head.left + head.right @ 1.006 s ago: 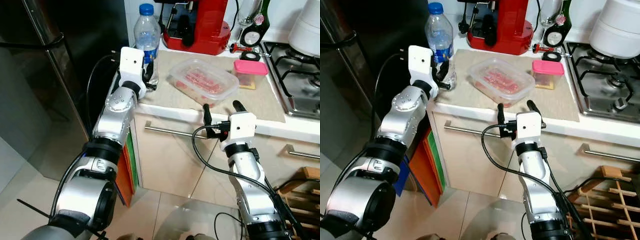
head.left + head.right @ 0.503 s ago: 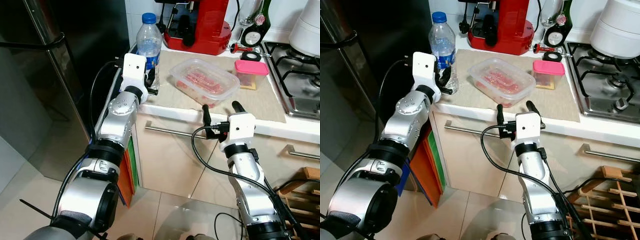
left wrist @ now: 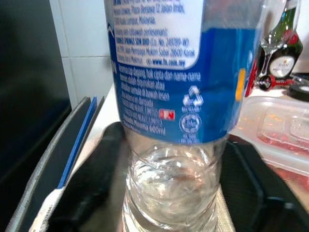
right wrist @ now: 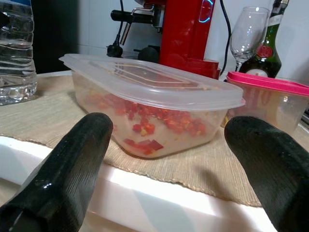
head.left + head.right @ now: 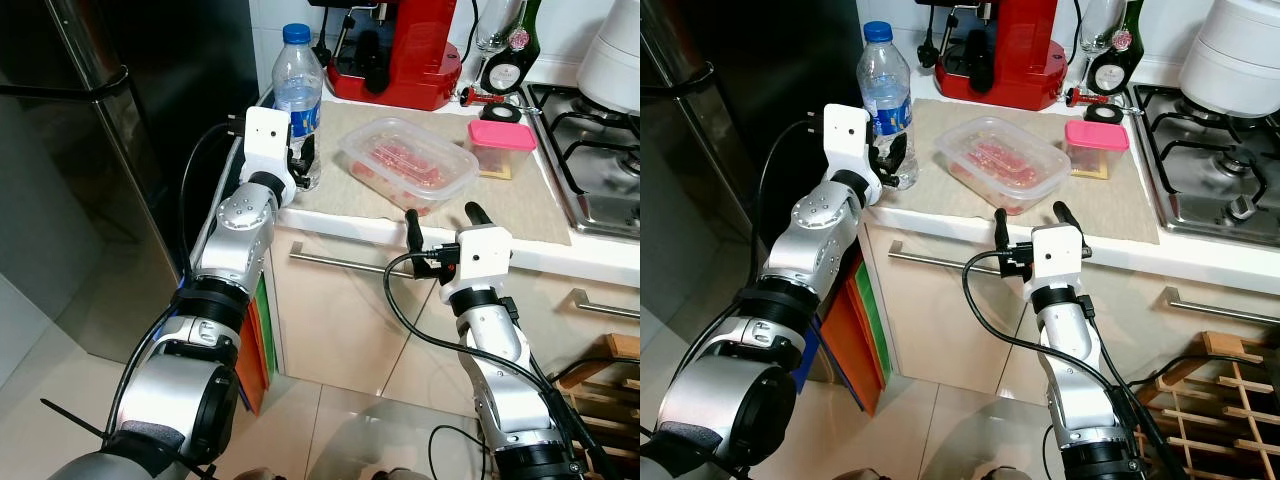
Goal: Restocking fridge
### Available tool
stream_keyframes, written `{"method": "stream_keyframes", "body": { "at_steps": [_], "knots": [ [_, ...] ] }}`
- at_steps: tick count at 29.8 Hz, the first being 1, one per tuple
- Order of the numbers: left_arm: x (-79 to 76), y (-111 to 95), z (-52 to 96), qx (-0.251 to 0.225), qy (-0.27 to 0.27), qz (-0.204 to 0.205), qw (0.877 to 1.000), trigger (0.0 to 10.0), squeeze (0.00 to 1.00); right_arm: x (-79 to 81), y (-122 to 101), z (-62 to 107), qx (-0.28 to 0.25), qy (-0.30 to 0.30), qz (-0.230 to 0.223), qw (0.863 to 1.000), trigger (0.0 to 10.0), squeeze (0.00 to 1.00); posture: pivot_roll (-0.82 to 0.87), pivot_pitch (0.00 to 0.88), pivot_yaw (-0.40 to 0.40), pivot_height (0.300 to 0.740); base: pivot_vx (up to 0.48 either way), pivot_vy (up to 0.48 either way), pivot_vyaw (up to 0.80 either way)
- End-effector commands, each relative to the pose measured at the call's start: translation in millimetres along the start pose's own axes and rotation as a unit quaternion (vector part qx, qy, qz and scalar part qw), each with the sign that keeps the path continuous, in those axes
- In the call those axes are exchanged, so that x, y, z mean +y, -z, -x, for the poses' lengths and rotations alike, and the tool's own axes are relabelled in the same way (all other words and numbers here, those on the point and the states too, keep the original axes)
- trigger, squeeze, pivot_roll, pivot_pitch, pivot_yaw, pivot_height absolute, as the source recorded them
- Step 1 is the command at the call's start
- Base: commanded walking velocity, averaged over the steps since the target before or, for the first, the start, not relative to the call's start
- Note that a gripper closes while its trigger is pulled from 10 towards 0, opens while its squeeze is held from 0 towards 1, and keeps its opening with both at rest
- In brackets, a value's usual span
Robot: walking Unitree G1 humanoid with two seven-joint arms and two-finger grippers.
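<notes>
Left hand [image 3: 169,193] open, fingers either side of the water bottle [image 3: 174,121], its cap cut off; right hand [image 4: 178,159] open before the lidded container [image 4: 154,106].

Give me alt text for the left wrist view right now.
A clear water bottle with a blue label stands between the left end effector's two black fingers, on a woven mat at the counter's edge. A lidded food container sits behind it.
</notes>
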State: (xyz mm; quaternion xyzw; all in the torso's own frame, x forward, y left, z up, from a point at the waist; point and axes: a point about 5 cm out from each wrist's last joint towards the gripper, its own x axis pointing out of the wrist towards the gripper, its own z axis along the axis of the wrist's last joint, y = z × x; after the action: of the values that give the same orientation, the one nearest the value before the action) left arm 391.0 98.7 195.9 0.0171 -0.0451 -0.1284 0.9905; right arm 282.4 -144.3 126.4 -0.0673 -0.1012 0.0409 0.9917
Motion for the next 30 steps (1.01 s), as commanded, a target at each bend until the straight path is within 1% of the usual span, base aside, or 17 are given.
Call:
{"method": "stream_keyframes", "body": {
  "at_steps": [1,4,6,11,13,16,18,19,20,21,22,24,25,26,27,28,30],
  "knots": [
    [4.0,0.4,-0.9,0.013,-0.010,-0.009,1.000,10.0,1.00,-0.9,0.6,1.7,0.004,-0.001,0.005,1.000,10.0,0.00,-0.09,0.023,0.030,0.740,0.000,0.000,0.00],
    [6.0,-3.4,-0.9,0.006,-0.015,-0.023,1.000,10.0,1.00,-1.0,0.9,1.8,0.005,-0.001,0.005,1.000,10.0,0.00,-0.09,0.023,0.030,0.740,0.000,0.000,0.00],
    [7.2,-11.5,0.0,-0.007,-0.017,-0.041,0.999,10.0,1.00,-1.0,1.8,2.2,0.006,-0.001,0.006,1.000,10.0,0.00,-0.09,0.020,0.030,0.740,0.000,0.000,0.00],
    [6.6,-15.6,4.2,-0.012,-0.017,-0.048,0.999,10.0,1.00,-0.7,2.7,2.2,0.007,-0.002,0.006,1.000,10.0,0.00,-0.08,0.017,0.032,0.740,0.000,0.000,0.00],
    [8.1,-17.0,8.0,-0.013,-0.021,-0.059,0.998,10.0,1.00,-0.6,3.3,2.3,0.007,-0.002,0.006,1.000,10.0,0.00,-0.08,0.013,0.033,0.740,0.000,0.000,0.00],
    [9.4,-18.6,11.8,-0.015,-0.024,-0.058,0.998,10.0,1.00,-0.3,3.9,2.3,0.008,-0.003,0.006,1.000,10.0,0.00,-0.08,0.009,0.033,0.740,0.000,0.000,0.00],
    [11.1,-20.9,17.9,-0.014,-0.030,-0.056,0.998,10.0,1.00,-0.4,4.4,2.3,0.008,-0.004,0.007,1.000,10.0,0.00,-0.07,0.004,0.035,0.740,0.000,0.000,0.00],
    [11.1,-20.9,17.9,-0.014,-0.030,-0.056,0.998,10.0,1.00,-0.4,4.4,2.3,0.008,-0.004,0.007,1.000,10.0,0.00,-0.07,0.004,0.035,0.740,0.000,0.000,0.00],
    [12.5,-20.8,25.8,-0.008,-0.032,-0.054,0.998,10.0,1.00,-1.0,4.9,2.4,0.008,-0.004,0.007,1.000,10.0,0.00,-0.07,0.000,0.037,0.740,0.000,0.000,0.00],
    [12.7,-20.6,29.0,-0.007,-0.033,-0.052,0.998,10.0,1.00,-1.3,5.0,2.4,0.009,-0.004,0.007,1.000,10.0,0.00,-0.07,0.000,0.037,0.740,0.000,0.000,0.00],
    [12.7,-20.6,29.0,-0.007,-0.033,-0.052,0.998,10.0,1.00,-1.3,5.0,2.4,0.009,-0.004,0.007,1.000,10.0,0.00,-0.07,0.000,0.037,0.740,0.000,0.000,0.00],
    [12.5,-16.0,38.0,0.003,-0.030,-0.051,0.998,10.0,1.00,-2.0,5.1,2.3,0.008,-0.004,0.008,1.000,10.0,0.00,-0.06,0.000,0.037,0.740,0.000,0.000,0.00],
    [12.5,-16.0,38.0,0.003,-0.030,-0.051,0.998,10.0,1.00,-2.0,5.1,2.3,0.008,-0.004,0.008,1.000,10.0,0.00,-0.06,0.000,0.037,0.740,0.000,0.000,0.00],
    [12.1,-13.3,41.3,0.009,-0.028,-0.051,0.998,10.0,1.00,-2.2,5.1,2.2,0.008,-0.004,0.008,1.000,10.0,0.00,-0.06,0.000,0.037,0.740,0.000,0.000,0.00],
    [12.0,-9.0,47.4,0.017,-0.026,-0.043,0.999,10.0,0.45,-2.6,4.8,2.0,0.007,-0.005,0.008,1.000,10.0,0.00,-0.05,0.000,0.038,0.740,0.000,0.000,0.00],
    [11.6,-6.0,52.6,0.023,-0.022,-0.036,0.999,10.0,0.00,-3.2,4.5,1.8,0.007,-0.005,0.009,1.000,10.0,0.00,-0.05,0.000,0.037,0.740,0.000,0.000,0.00],
    [10.5,-4.7,61.8,0.023,-0.014,-0.029,0.999,10.0,0.00,-4.2,4.0,1.2,0.006,-0.004,0.009,1.000,10.0,0.00,-0.04,0.000,0.032,0.740,0.000,0.000,0.00]
  ]
}}
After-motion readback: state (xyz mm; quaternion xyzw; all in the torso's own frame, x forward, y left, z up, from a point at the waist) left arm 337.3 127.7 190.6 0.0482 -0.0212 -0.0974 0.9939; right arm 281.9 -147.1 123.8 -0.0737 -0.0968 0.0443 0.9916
